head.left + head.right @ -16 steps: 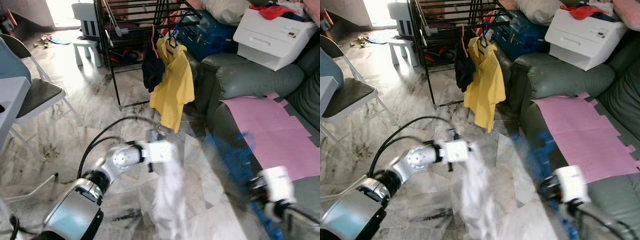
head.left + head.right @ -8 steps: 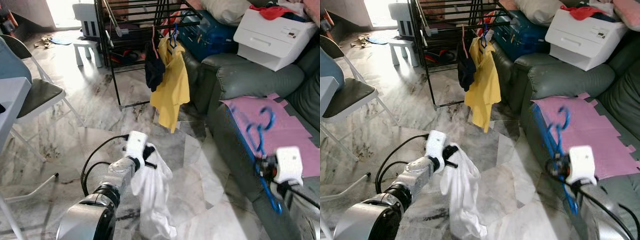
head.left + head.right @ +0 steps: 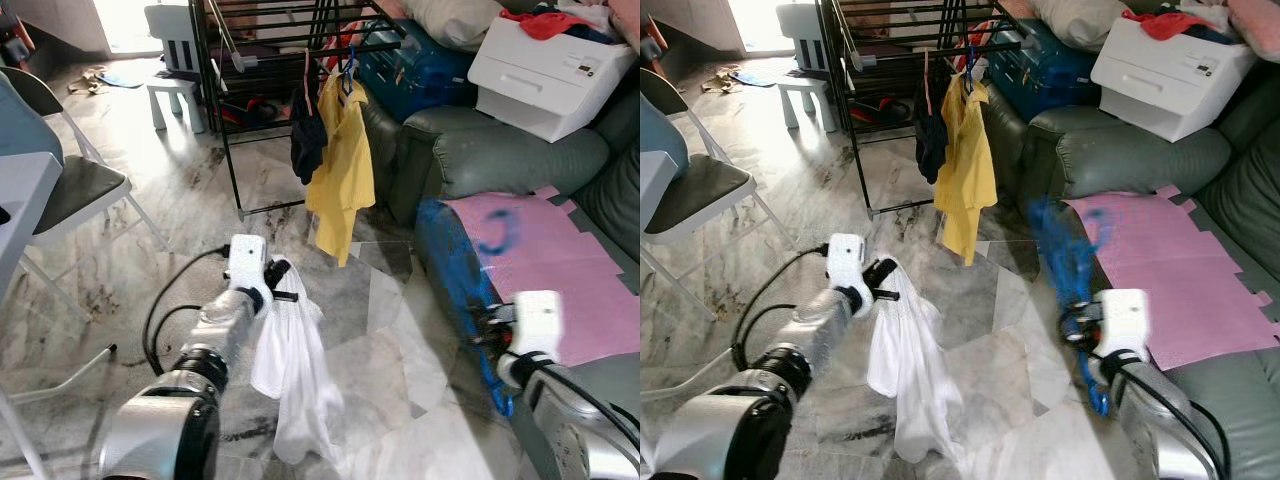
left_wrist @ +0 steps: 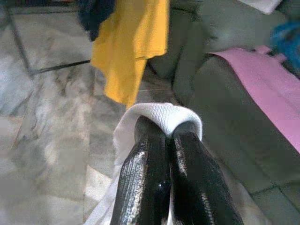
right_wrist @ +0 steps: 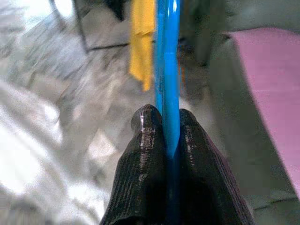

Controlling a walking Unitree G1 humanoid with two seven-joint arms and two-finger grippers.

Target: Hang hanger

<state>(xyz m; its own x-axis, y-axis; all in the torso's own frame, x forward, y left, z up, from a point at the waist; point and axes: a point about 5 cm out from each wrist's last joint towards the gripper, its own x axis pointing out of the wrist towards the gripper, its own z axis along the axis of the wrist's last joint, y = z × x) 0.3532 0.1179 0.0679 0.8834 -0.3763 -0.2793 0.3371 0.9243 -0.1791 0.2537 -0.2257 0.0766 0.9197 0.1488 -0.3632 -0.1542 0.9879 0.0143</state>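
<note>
The right tool [image 5: 165,123] is clamped shut on a blue hanger [image 5: 167,61], its two black fingers pressed against either side of the plastic. In the right wrist view the hanger runs straight out along the line of the fingers, its long axis pointing away from the wrist toward the hanging yellow shirt [image 3: 340,165]. From the head views the hanger is a blue smear (motion blur hides its exact outline) rising from the tool at the front edge of the grey-green sofa [image 3: 480,160], beside the pink sheet [image 3: 560,270] laid over the seat.

The left tool [image 4: 167,136] is also closed, pinching a fold of white garment [image 3: 295,375] that drapes over its fingertips and hangs down toward the marble floor [image 3: 180,215].

Ahead stands a black drying rack [image 3: 270,40], with the yellow shirt and a dark garment [image 3: 306,145] hanging side by side from its front rail. Open floor lies between both tools and the rack. The sofa bounds the right side; a folding chair [image 3: 70,180] stands well off to the left. A white printer [image 3: 545,70] sits on the sofa's arm.
</note>
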